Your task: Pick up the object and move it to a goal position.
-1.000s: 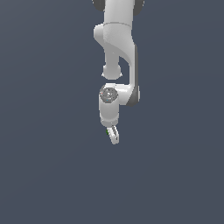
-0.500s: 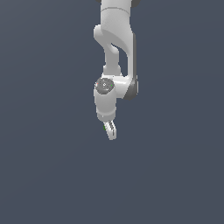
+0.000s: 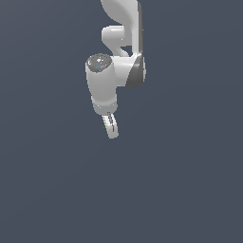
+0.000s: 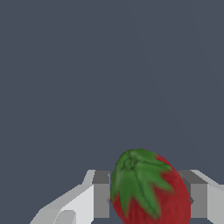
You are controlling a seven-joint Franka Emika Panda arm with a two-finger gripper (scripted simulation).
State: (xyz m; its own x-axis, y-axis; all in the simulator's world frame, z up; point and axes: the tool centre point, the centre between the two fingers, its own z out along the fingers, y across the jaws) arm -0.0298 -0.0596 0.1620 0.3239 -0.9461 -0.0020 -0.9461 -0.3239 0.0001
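Arm (image 3: 116,76): you can see it higher in the exterior view than half a second ago, wrist pulled up and looming larger.
Gripper (image 3: 110,127): your jaws are clamped on the strawberry, one white finger (image 4: 99,194) on each side in the wrist view.
Strawberry (image 4: 148,188): held between the fingers, green cap toward the wrist camera; outside, only a green fleck shows.
Meaning: the pick looks done; you likely have the carry to the goal left, and no goal marker is visible.
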